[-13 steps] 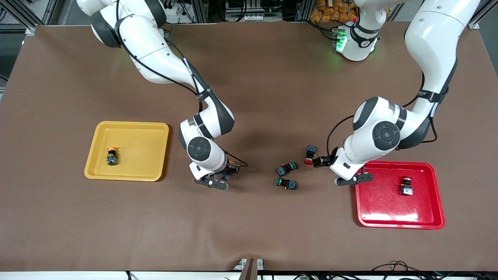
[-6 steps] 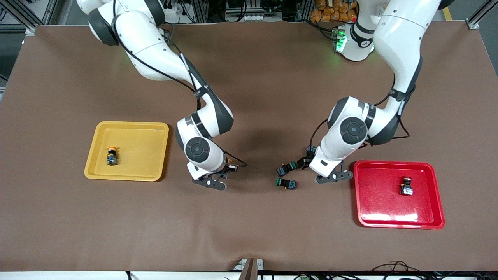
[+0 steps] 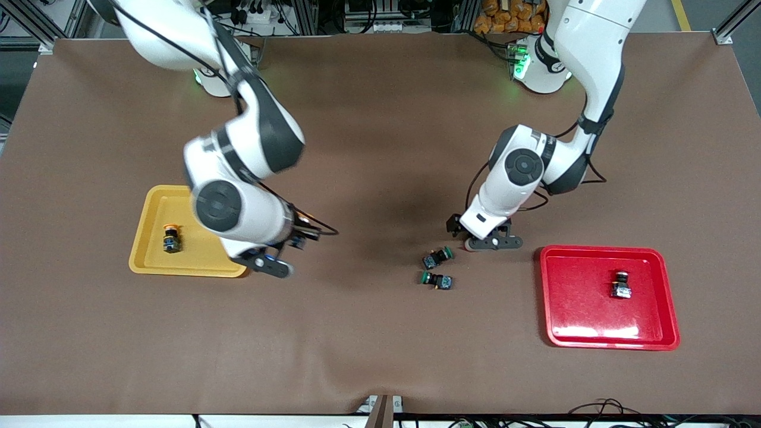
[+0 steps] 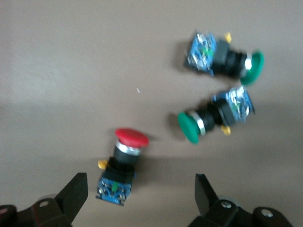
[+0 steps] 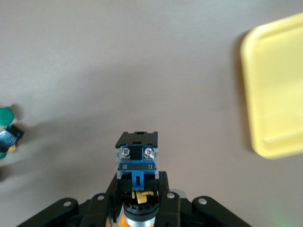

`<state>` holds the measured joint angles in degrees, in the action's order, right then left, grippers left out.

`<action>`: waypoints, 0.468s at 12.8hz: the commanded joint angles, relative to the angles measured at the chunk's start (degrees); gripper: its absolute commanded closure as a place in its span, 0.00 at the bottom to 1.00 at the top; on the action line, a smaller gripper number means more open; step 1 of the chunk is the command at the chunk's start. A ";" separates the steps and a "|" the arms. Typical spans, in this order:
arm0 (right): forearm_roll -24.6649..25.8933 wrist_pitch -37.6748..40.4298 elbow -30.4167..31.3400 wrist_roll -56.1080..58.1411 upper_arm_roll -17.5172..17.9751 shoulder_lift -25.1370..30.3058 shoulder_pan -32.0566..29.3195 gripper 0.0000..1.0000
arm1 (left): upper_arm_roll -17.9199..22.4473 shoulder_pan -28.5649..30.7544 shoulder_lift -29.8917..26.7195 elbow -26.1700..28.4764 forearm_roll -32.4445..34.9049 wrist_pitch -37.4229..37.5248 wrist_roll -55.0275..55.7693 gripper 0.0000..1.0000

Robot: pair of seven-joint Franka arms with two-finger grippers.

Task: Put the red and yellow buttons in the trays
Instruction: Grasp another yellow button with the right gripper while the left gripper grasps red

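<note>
My right gripper [image 5: 138, 187] is shut on a yellow button [image 5: 137, 158], held above the mat beside the yellow tray [image 3: 196, 191]; in the front view the right gripper [image 3: 297, 239] hangs off the tray's corner. One yellow button [image 3: 171, 238] lies in that tray. My left gripper [image 4: 139, 194] is open over a red button [image 4: 124, 161] that lies on its side on the mat between the two spread fingers. In the front view the left gripper [image 3: 462, 235] hides most of it. Another red button [image 3: 620, 285] sits in the red tray [image 3: 600, 251].
Two green-capped buttons [image 3: 438, 257] [image 3: 437, 280] lie on the mat close to the left gripper, slightly nearer the front camera. The brown mat [image 3: 380, 345] covers the whole table.
The right gripper closed on the yellow button, rose and swung toward the yellow tray. The left arm moved from beside the red tray to over the loose red button.
</note>
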<state>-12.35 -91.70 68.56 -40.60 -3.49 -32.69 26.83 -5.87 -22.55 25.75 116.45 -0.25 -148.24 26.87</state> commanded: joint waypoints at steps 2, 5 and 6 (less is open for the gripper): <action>-0.75 9.14 3.42 7.00 0.50 7.19 -4.93 0.92 | 1.04 -0.13 -1.41 9.67 -0.63 -8.81 -10.83 0.00; -0.05 9.96 8.77 17.44 0.32 10.00 -10.55 0.92 | 1.92 0.58 -1.32 9.94 -0.72 -8.91 -17.81 0.00; 0.22 9.70 11.05 22.27 0.32 10.71 -13.18 0.92 | 2.00 0.41 -0.88 9.77 -0.63 -9.34 -18.08 0.00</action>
<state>-12.18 -81.25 73.38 -25.47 -3.93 -25.38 18.00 -4.07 -21.97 25.71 125.33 -0.25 -156.45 10.88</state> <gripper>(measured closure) 0.678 0.000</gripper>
